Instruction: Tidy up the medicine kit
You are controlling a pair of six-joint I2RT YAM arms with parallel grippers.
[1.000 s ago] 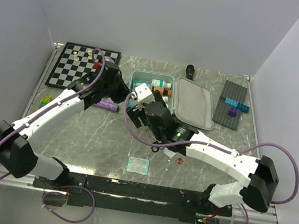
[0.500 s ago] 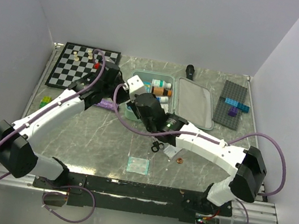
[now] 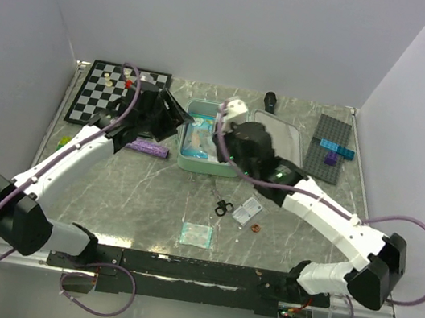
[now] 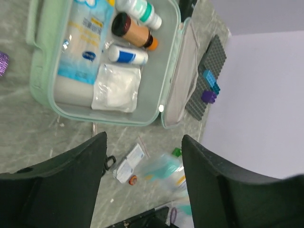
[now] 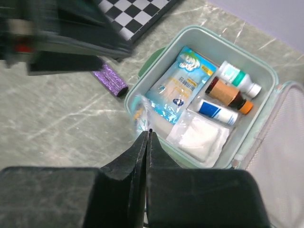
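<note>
The mint-green medicine kit (image 3: 207, 166) lies open, its lid (image 3: 280, 142) flat to the right. Inside are a blue packet (image 5: 178, 85), a white bottle (image 5: 237, 78), a brown bottle (image 5: 228, 94), a blue-and-white tube (image 5: 216, 110) and a gauze pad (image 5: 199, 137). My right gripper (image 5: 148, 130) is shut on a thin clear packet (image 5: 140, 114), which hangs blurred over the kit's near-left rim (image 5: 130, 102). My left gripper (image 4: 143, 137) stands open and empty just left of the kit (image 4: 35, 71), its fingers (image 4: 85, 161) apart from the packet (image 4: 164, 171).
A chessboard (image 3: 101, 91) with pieces lies at the back left and a purple roll (image 3: 149, 148) sits left of the kit. A grey baseplate (image 3: 330, 146) with bricks is at the back right. Scissors (image 3: 223, 206), a small sachet (image 3: 248, 210) and a clear square (image 3: 197, 235) lie in front.
The right gripper shut on the clear packet and carried it back over the kit. The left gripper opened, let the packet go and stayed just left of the kit.
</note>
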